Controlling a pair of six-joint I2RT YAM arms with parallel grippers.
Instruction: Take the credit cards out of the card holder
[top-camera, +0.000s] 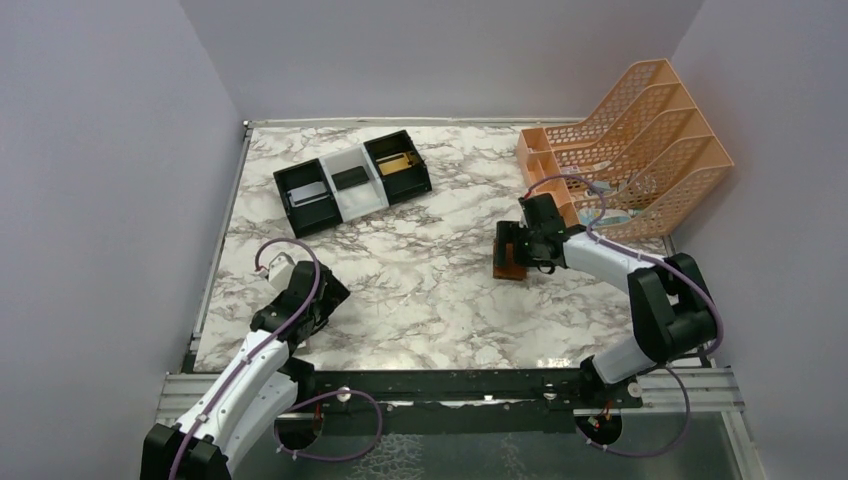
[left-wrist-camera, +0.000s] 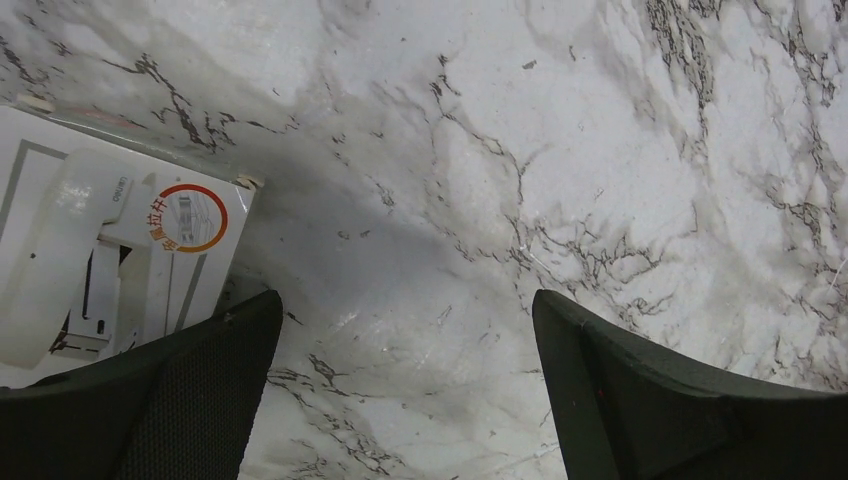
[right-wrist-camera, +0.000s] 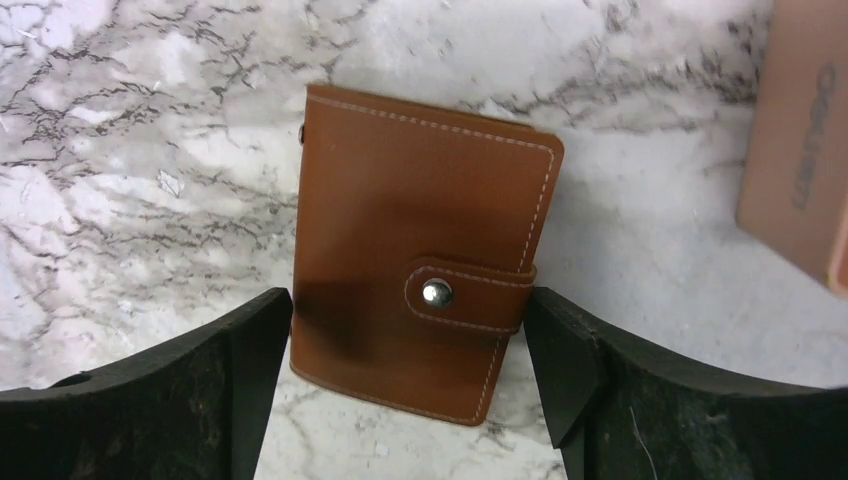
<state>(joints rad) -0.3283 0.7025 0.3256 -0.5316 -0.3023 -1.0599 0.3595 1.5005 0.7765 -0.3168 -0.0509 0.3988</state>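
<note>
From the top camera, I see the card holder (top-camera: 509, 264) lying flat on the marble desk (top-camera: 420, 290), right of centre, with my right pincer (top-camera: 514, 246) down over it. The left pincer (top-camera: 322, 300) sits at lower left, well apart from it. A three-compartment tray (top-camera: 352, 180) is at upper centre.

On the left wrist camera, the left pincer (left-wrist-camera: 405, 385) is wide over bare marble and holds nothing. A white printed box (left-wrist-camera: 110, 250) lies at the left edge.

On the right wrist camera, the right pincer (right-wrist-camera: 408, 340) stands wide astride the card holder (right-wrist-camera: 420, 220), its fingers (right-wrist-camera: 255, 360) right at the long edges. It is brown stitched leather, folded shut, with its tab (right-wrist-camera: 465, 295) snapped. No credit cards show.

I judge this the first grasp. Next, the pincer must close, then the snap must be popped.
</note>
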